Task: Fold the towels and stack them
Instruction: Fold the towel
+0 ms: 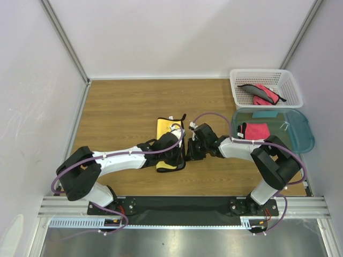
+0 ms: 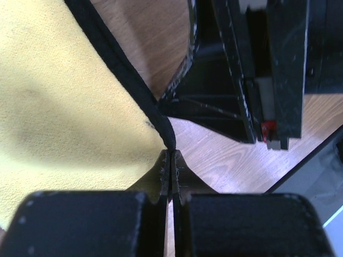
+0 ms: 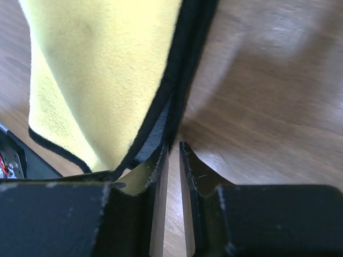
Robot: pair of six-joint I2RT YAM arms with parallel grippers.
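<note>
A yellow towel [image 1: 165, 130] with black trim lies folded at the middle of the wooden table. My left gripper [image 1: 180, 156] is at its near right edge. In the left wrist view the left gripper [image 2: 170, 154] is shut on the black trim of the yellow towel [image 2: 64, 107]. My right gripper [image 1: 189, 152] is just right of the towel, close to the left gripper. In the right wrist view the right gripper [image 3: 174, 147] is narrowly open with bare wood in the gap. The yellow towel [image 3: 107, 64] hangs against its left finger [image 3: 158, 160].
A white basket [image 1: 266, 75] at the back right holds pink and grey towels [image 1: 261, 94]. In front of it a teal tray [image 1: 300, 134] holds a folded pink towel [image 1: 255, 130]. White walls enclose the table. The right gripper's body [image 2: 257, 69] looms in the left wrist view.
</note>
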